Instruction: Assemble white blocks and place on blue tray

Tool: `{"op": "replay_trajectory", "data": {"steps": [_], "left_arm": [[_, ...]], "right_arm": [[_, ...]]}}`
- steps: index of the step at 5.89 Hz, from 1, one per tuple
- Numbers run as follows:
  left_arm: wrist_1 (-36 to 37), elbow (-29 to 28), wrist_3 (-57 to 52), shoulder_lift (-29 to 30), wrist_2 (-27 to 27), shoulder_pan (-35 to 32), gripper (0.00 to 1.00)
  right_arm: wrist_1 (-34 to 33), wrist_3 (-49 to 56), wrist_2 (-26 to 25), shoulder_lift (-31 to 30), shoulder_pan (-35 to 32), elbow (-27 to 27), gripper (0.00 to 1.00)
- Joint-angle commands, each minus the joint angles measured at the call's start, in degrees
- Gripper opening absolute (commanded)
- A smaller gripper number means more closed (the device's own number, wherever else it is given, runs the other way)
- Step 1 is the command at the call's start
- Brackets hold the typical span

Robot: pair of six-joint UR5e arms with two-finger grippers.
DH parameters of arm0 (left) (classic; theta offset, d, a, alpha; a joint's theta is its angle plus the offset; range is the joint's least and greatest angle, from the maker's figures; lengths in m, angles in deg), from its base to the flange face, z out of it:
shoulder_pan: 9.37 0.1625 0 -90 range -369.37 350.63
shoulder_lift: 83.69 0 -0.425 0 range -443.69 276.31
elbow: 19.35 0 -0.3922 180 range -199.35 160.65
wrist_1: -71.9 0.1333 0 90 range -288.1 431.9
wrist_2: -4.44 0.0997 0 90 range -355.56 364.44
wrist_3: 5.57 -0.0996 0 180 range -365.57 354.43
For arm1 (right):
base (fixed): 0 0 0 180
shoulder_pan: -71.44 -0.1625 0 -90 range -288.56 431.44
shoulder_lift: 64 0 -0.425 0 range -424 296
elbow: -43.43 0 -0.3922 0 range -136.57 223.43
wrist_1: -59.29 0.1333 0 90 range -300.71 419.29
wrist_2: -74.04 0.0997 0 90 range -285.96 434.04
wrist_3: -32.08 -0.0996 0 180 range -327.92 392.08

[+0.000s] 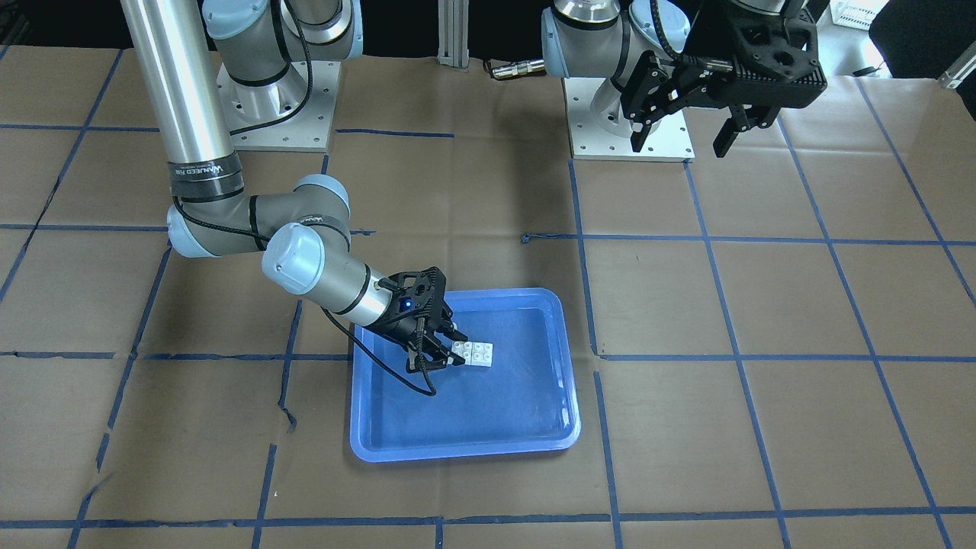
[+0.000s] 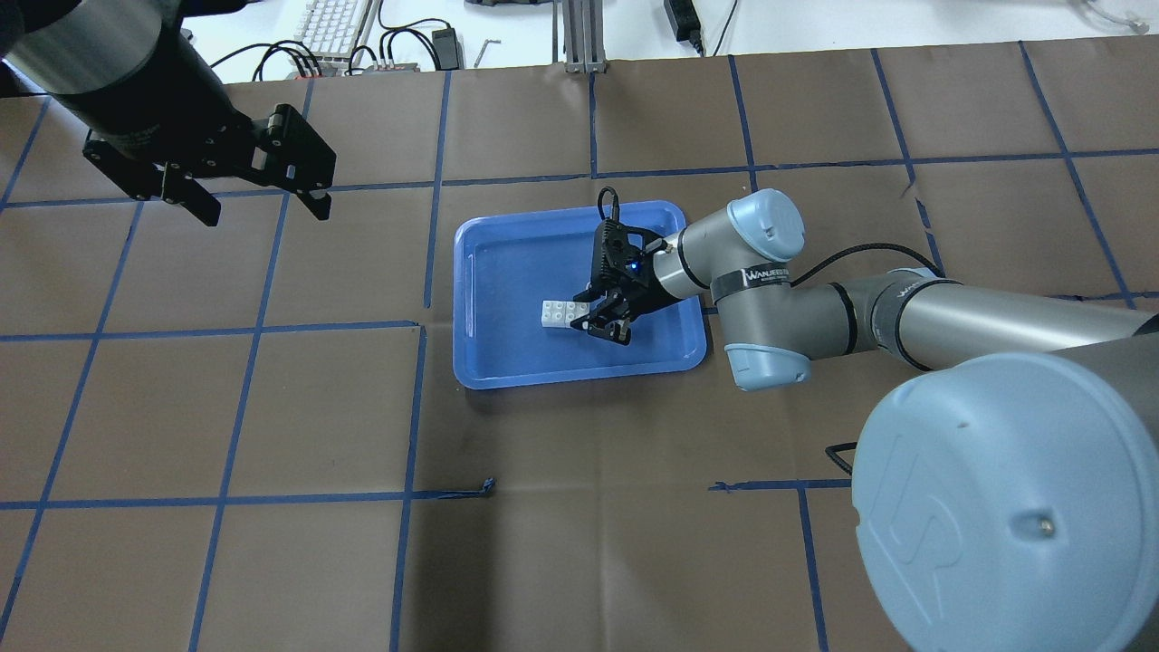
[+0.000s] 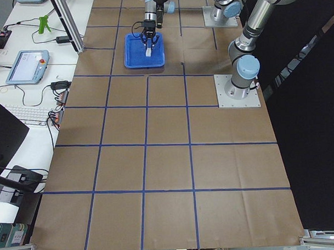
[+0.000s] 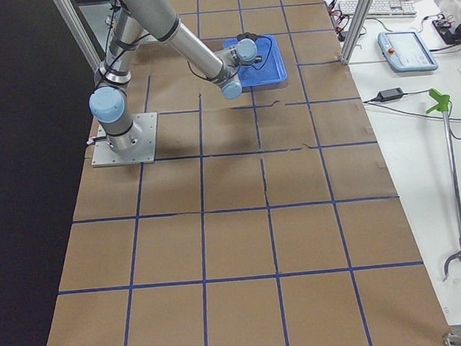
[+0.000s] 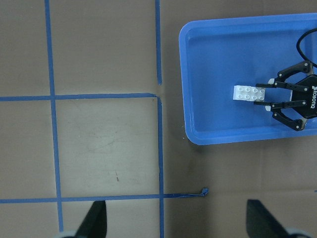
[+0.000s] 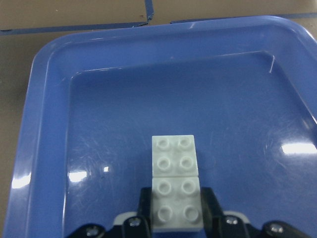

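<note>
The white blocks (image 6: 174, 183), two small square plastic toy bricks with four round studs each, sit pressed side by side in one row, studs up, inside the blue tray (image 1: 503, 404), a large rectangular plastic tray with rounded corners and a raised rim. The pair lies near the middle of the tray's floor, apart from every wall; whether it rests on the floor or hangs a hair above it cannot be told. The right gripper (image 5: 270, 94), a black two-finger unit, reaches low into the tray from the robot's right side, and its fingers (image 6: 144, 204) clasp the nearer brick on two opposite sides, while the other brick juts out free beyond the fingertips. The tray itself lies flat on the brown paper-covered table (image 2: 579, 543), which is crossed by a grid of blue tape lines. Well apart from the tray, off to the robot's left, the left gripper (image 2: 265, 214) hangs high over the table with its jaws spread wide and nothing between them.
</note>
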Motion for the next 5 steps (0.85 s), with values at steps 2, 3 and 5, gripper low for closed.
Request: {"op": "replay_trajectory", "data": {"steps": [2,3,5], "left_arm": [[0.0,0.0,0.0,0.0,-0.2,0.0,0.99],[0.0,0.0,0.0,0.0,-0.2,0.1,0.99],[0.0,0.0,0.0,0.0,-0.3,0.1,0.99]], "right_arm": [[-0.1,-0.1,0.2,0.0,0.0,0.1,0.59],[-0.1,-0.1,0.2,0.0,0.0,0.1,0.64],[0.0,-0.2,0.2,0.0,0.0,-0.1,1.00]]}}
